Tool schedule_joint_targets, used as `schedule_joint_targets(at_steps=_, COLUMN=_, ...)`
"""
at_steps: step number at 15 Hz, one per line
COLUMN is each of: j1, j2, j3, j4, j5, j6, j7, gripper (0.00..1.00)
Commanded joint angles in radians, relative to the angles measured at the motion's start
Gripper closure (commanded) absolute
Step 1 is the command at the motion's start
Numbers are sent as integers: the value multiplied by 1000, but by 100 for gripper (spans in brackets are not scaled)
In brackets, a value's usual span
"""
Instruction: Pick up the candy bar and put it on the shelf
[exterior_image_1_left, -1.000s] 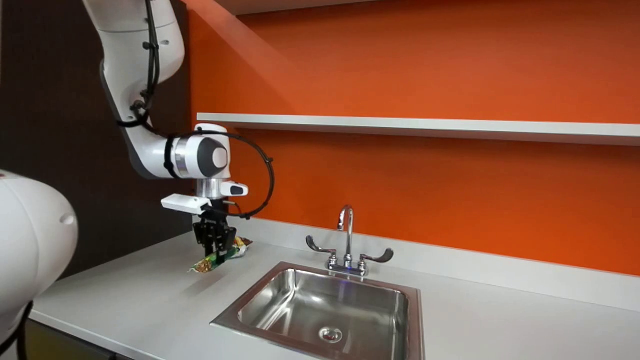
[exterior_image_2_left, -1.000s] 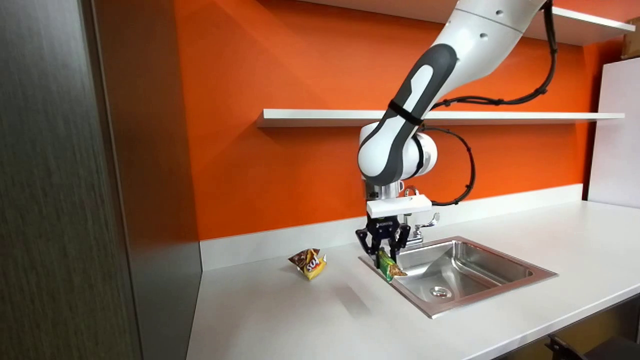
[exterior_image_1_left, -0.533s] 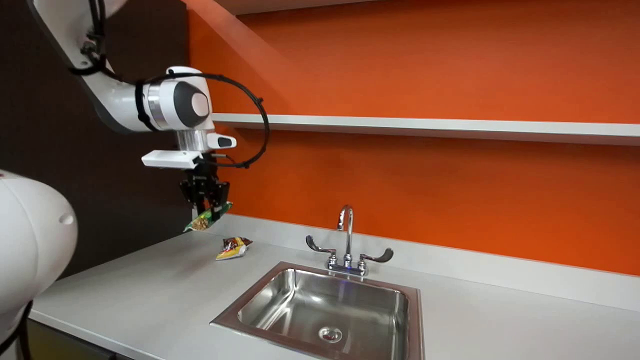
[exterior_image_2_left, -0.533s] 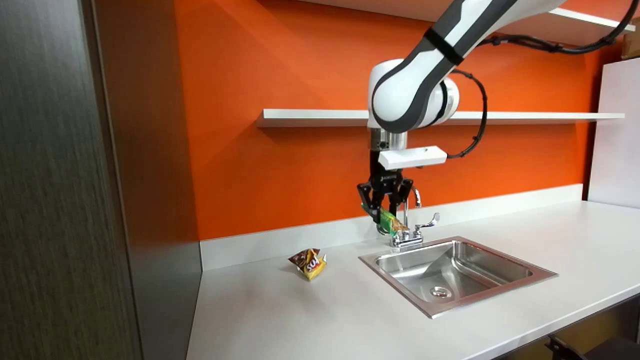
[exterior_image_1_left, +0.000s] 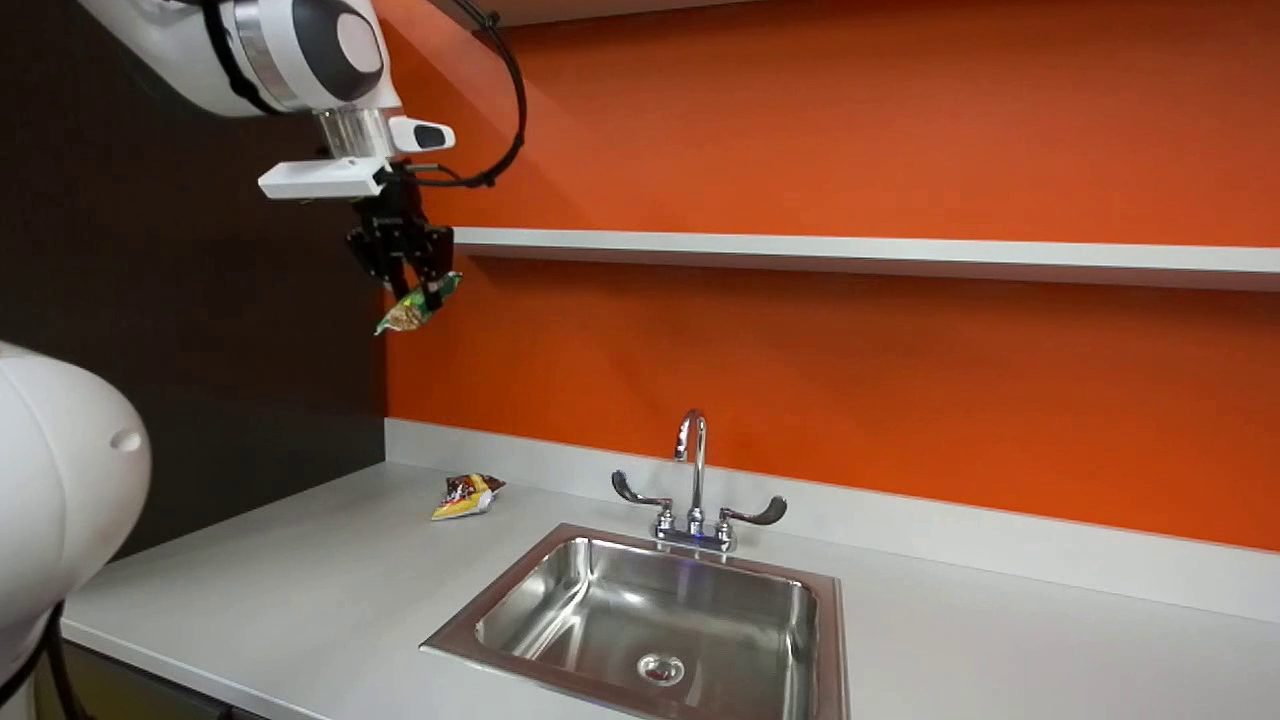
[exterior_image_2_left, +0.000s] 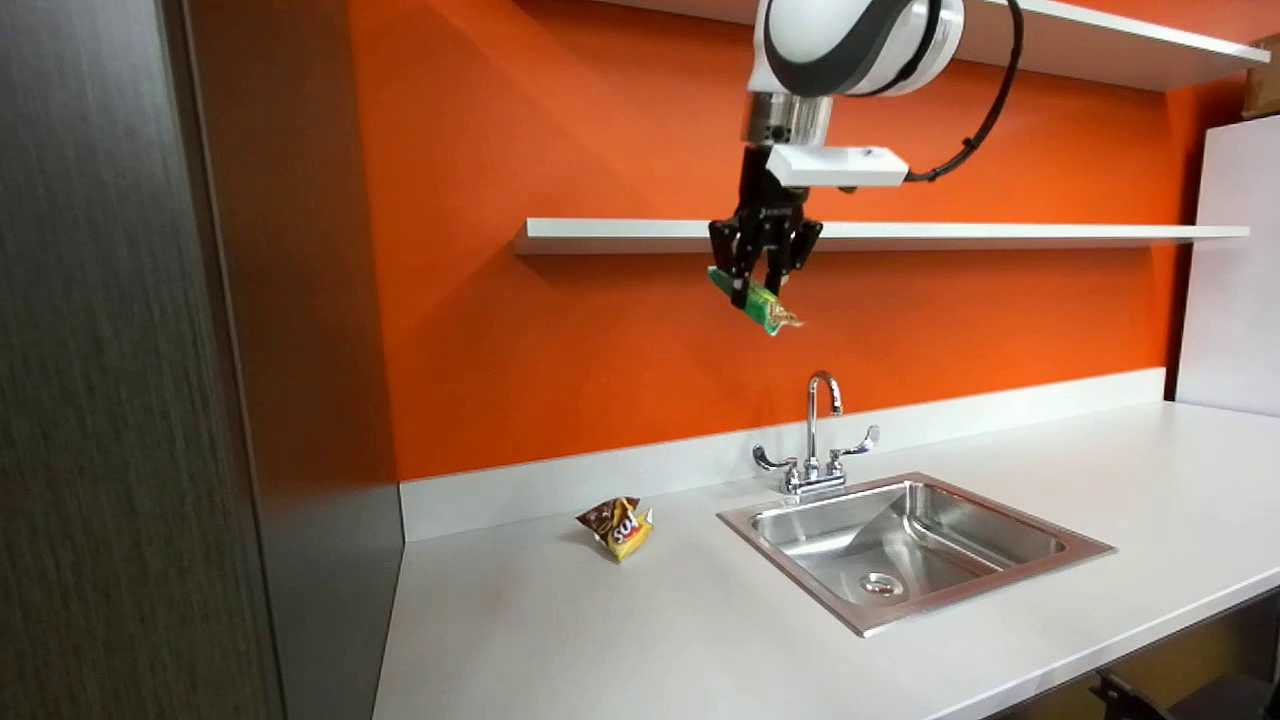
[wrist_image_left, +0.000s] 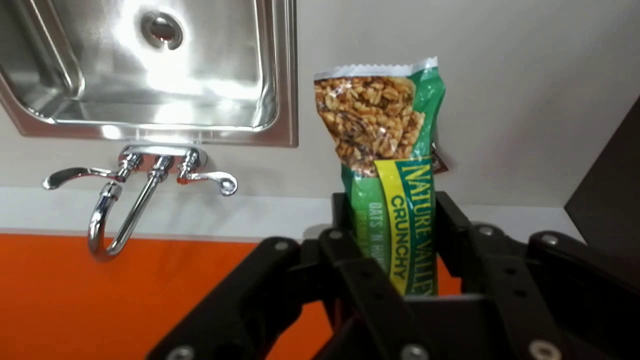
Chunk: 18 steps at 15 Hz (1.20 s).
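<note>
The candy bar is a green Nature Valley granola bar with a yellow band; it shows in both exterior views (exterior_image_1_left: 405, 315) (exterior_image_2_left: 766, 310) and in the wrist view (wrist_image_left: 380, 130). My gripper (exterior_image_1_left: 418, 292), also in the other exterior picture (exterior_image_2_left: 757, 288) and the wrist view (wrist_image_left: 390, 215), is shut on the bar's sides, fingers pointing down. The bar is tilted in the air, high over the counter. The white shelf (exterior_image_1_left: 850, 248) (exterior_image_2_left: 1000, 236) runs along the orange wall. In both exterior views the bar shows slightly lower than the shelf's front edge.
A brown and yellow snack bag (exterior_image_1_left: 466, 496) (exterior_image_2_left: 618, 527) lies on the counter (exterior_image_2_left: 560, 640); its corner shows in the wrist view (wrist_image_left: 439, 161). A steel sink (exterior_image_1_left: 835, 640) with a faucet (exterior_image_1_left: 697, 470) is set in the counter. A dark cabinet wall (exterior_image_2_left: 300, 400) stands at the side. A higher shelf (exterior_image_2_left: 1120, 50) hangs above.
My gripper has risen a long way from low over the counter, carrying the green bar with it. The snack bag has stayed where it was.
</note>
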Motion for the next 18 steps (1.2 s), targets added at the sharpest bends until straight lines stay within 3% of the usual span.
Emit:
schedule_joint_targets(at_steps=1, j1=-47, j2=20, j3=32, j4=149, j5=-16, j6=-91, j7=-50, gripper=82)
schedule_joint_targets(at_steps=8, j1=-71, j2=162, j3=43, j4=473, j5=-53, j6=-238, j7=-92, gripper=82)
schedule_joint_targets(at_steps=18, j1=-44, j2=519, j3=42, j4=938, j5=-140, j6=-374, j7=-85, gripper=82)
